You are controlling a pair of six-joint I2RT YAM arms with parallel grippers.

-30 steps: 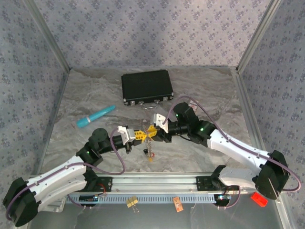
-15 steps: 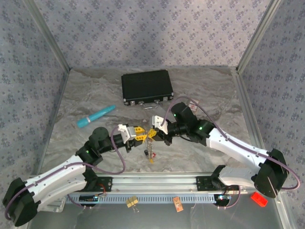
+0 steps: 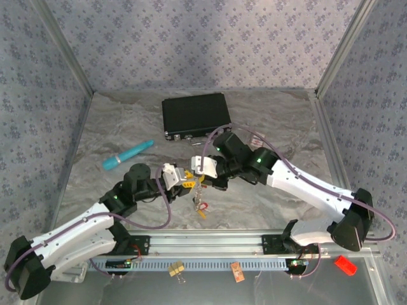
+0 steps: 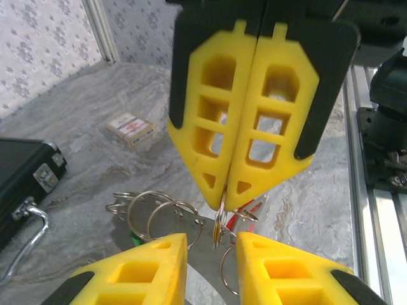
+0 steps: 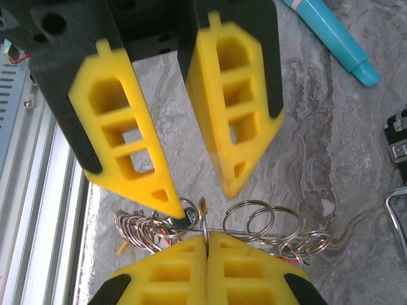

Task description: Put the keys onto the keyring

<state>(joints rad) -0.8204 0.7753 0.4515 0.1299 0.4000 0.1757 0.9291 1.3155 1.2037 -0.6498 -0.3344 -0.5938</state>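
Left gripper (image 3: 184,178) is noted near table centre, its yellow ribbed fingers spread apart. In the right wrist view one of its fingertips (image 5: 170,196) is set against one of the silver split rings (image 5: 152,225). The other fingertip is held just above the bunch.

Right gripper (image 3: 203,178) is brought in from the opposite side, tip to tip with the left one. Its two yellow fingers are clamped flat together on the thin pale metal keyring loop (image 5: 254,233), which is seen edge-on as a fine wire.

The split rings are strung along that loop on both sides of the pinch. The small metal keys with coloured heads (image 3: 201,206) are hung below the two grippers, over the grey marbled table top (image 3: 273,121). Red and yellow-orange are made out, but the keys are too small to be counted. Which keys are threaded on the loop cannot be told.

Behind the grippers a black hard case with metal latches (image 3: 195,116) is recorded, lid shut. A teal pen (image 3: 128,155) is laid flat to the left. A small red-and-white card (image 4: 130,128) is seen on the table in the left wrist view.
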